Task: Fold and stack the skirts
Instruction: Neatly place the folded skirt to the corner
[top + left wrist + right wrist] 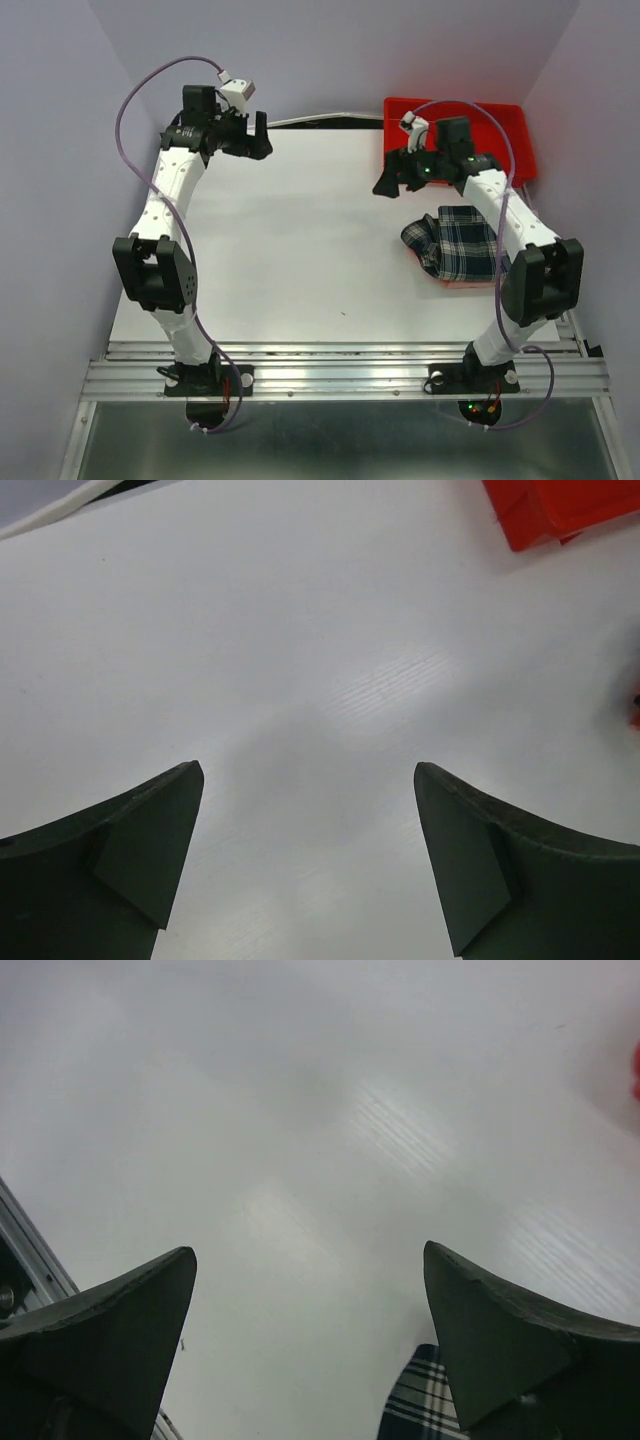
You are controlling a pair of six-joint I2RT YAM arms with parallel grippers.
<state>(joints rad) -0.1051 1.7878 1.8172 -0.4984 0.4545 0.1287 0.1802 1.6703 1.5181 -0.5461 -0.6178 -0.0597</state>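
Fingers on the left arm (140,840) stand wide apart with nothing between them. They hang over the bare white surface (300,240) toward its far left corner. Fingers on the right arm (500,1330) are spread just as wide and grip nothing. They hover above the surface near its far right corner, just beside the red tray (522,140) that sits in that corner. In the right wrist view only white surface shows between these fingers, and a bit of plaid cloth peeks in by the right-hand one. The plaid skirt (458,245) lies bunched and roughly folded by the right edge, about halfway along it and partly hidden by the right arm. A thin strip of the salmon-pink skirt (462,284) shows under its near side, so the plaid one rests on top of it.
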